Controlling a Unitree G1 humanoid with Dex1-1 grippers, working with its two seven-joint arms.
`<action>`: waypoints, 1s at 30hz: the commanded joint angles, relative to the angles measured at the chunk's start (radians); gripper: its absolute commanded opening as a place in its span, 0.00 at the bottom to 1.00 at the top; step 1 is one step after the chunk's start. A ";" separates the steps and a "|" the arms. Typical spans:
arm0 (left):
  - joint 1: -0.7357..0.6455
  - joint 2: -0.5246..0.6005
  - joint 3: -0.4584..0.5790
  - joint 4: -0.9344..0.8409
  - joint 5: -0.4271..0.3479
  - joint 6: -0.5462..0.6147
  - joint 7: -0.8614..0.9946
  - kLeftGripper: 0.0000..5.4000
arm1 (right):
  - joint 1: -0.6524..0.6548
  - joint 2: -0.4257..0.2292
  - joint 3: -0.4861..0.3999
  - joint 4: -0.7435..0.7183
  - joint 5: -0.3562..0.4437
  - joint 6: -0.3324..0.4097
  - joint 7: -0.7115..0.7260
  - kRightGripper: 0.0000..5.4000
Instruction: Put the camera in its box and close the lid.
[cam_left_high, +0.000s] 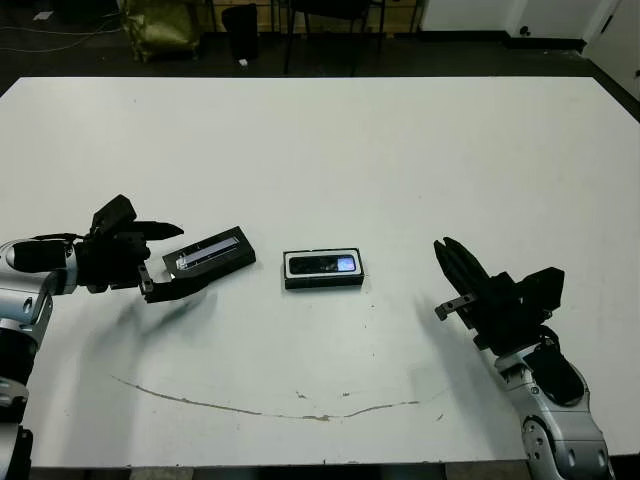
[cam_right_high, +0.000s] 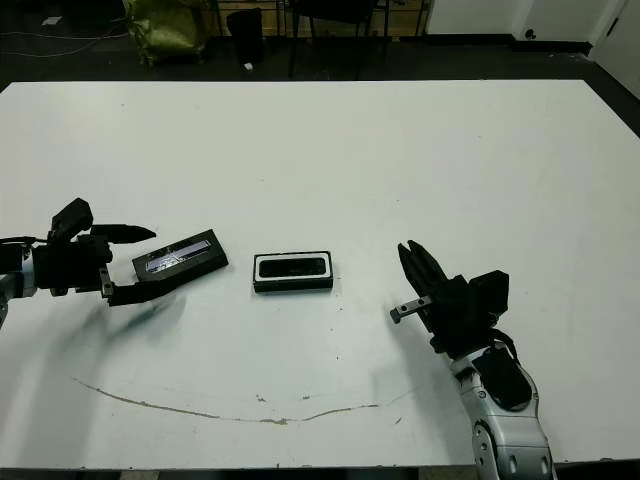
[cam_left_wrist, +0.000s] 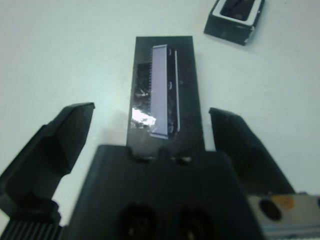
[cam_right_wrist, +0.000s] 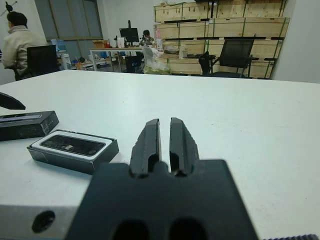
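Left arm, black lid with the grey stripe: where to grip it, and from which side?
Grip the flat black rectangular lid with the silvery-grey stripe across its two long edges, near the end facing the left gripper. It lies flat on the white table, and the open fingers already flank that end, so closing on the narrow width probably suits best.

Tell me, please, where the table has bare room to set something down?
Bare: the whole far half of the table, and the strip between box and right gripper. Crowded: the left gripper straddles the lid, close beside the box.
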 joint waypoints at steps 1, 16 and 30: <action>0.010 -0.001 -0.011 0.004 0.019 -0.002 0.006 1.00 | 0.005 -0.018 -0.007 0.018 0.001 0.004 0.009 0.00; 0.006 0.013 -0.045 -0.025 0.035 0.018 -0.043 1.00 | 0.009 -0.019 -0.002 0.011 0.005 -0.001 0.004 0.00; 0.009 0.004 -0.061 0.007 0.064 -0.015 -0.027 1.00 | 0.021 -0.028 -0.004 0.005 0.003 -0.010 0.011 0.00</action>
